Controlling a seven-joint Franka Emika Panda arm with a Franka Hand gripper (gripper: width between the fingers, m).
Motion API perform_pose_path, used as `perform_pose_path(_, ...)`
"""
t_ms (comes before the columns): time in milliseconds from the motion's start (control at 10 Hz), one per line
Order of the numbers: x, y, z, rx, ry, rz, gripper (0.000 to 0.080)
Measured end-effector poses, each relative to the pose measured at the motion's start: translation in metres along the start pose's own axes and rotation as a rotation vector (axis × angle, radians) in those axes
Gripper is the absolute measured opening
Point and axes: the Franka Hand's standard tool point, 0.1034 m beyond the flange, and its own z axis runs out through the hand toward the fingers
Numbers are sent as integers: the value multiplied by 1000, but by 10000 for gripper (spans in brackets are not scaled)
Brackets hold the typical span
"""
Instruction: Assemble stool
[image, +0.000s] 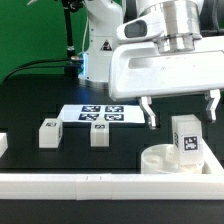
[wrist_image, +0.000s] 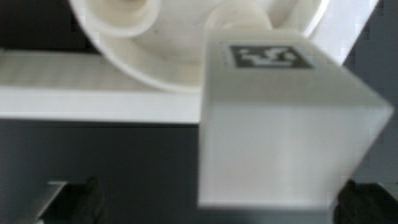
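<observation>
The round white seat ring lies at the exterior view's right, beside the front rail. One white leg with a black-and-white tag stands upright on it. My gripper is open just above that leg, a finger on each side, holding nothing. In the wrist view the leg fills the middle with its tag facing the camera, and the seat ring lies beyond it. The dark fingertips stand apart from the leg's sides. Two more legs stand loose on the table.
The marker board lies flat behind the loose legs. A long white border rail runs along the front; it also shows in the wrist view. A white object sits at the exterior view's left edge. The robot base stands behind.
</observation>
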Motion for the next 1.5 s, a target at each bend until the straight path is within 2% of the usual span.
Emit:
perform_pose_path(100,-3,-8,1,11,-109,4,649)
perform_pose_path(200,4,-9,1,18,-162,14,649)
perform_pose_path(400,1,-17,1,29,-282,-17,649)
perform_pose_path(500,-4,-18,0,33,-313,-51,649)
perform_pose_path(600,-9,-18,-1,38,-397,-47,649)
perform_pose_path(700,-4,-19,0,39,-389,-48,649)
perform_pose_path(900,-6,-16,-2,32,-421,14,649)
perform_pose_path(1000,-2,-13,-1,29,-431,62,649)
perform_pose_path(1200,-6,-11,9,23,-421,88,649)
perform_pose_path(1400,-6,-11,9,20,-423,100,649)
perform_pose_path(1500,-6,-11,9,16,-423,129,523)
